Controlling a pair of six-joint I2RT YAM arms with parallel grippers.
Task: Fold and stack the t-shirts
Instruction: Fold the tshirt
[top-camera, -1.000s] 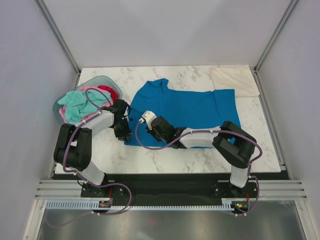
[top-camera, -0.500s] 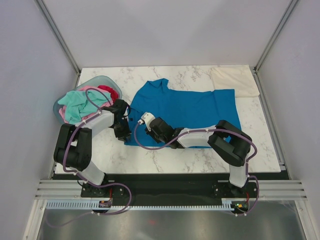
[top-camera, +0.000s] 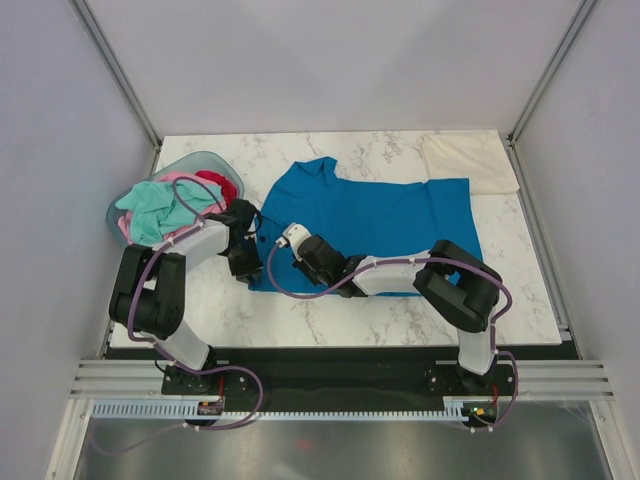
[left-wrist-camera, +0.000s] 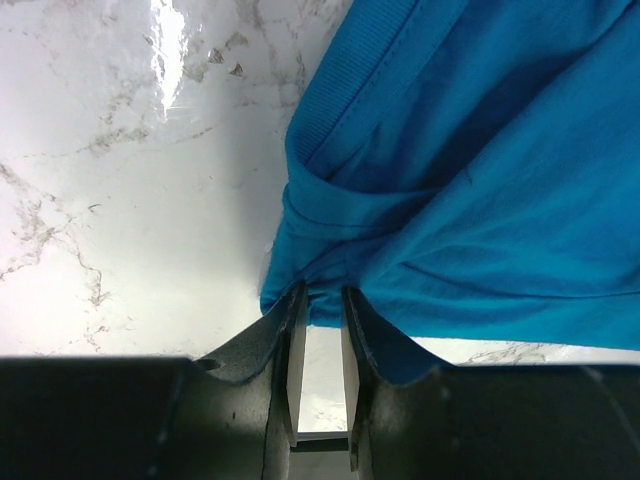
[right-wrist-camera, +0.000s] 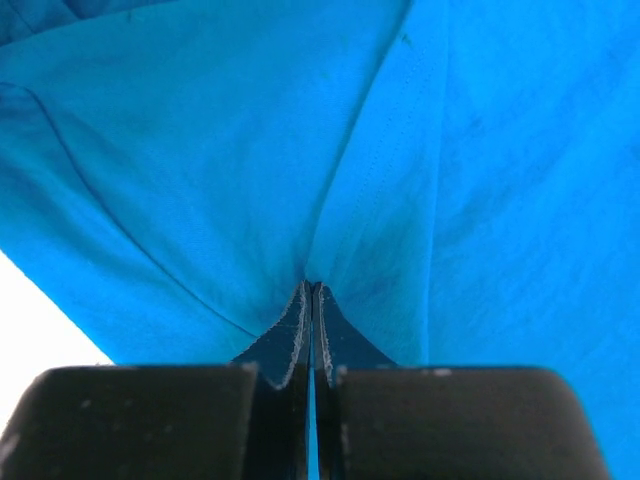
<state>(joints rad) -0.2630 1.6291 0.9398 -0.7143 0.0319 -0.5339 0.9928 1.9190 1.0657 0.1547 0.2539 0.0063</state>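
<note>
The bright blue t-shirt (top-camera: 385, 222) lies spread on the marble table (top-camera: 220, 305), collar to the far left. My left gripper (top-camera: 247, 266) is at the shirt's near left edge; in the left wrist view its jaws (left-wrist-camera: 322, 300) are part open at a bunched bit of the blue hem (left-wrist-camera: 330, 215). My right gripper (top-camera: 320, 262) is down on the shirt's near left part; in the right wrist view it (right-wrist-camera: 311, 290) is shut on a pinched fold of blue cloth (right-wrist-camera: 230, 180). A folded cream t-shirt (top-camera: 470, 160) lies at the far right corner.
A pale blue-grey basket (top-camera: 122, 208) stands at the left edge, holding mint green (top-camera: 150, 210), pink (top-camera: 180, 180) and red (top-camera: 218, 184) shirts. Grey walls close in both sides and the back. The table's front edge runs just before the arm bases.
The right arm has come down slightly over the shirt. The left arm and the cloth have hardly moved.
</note>
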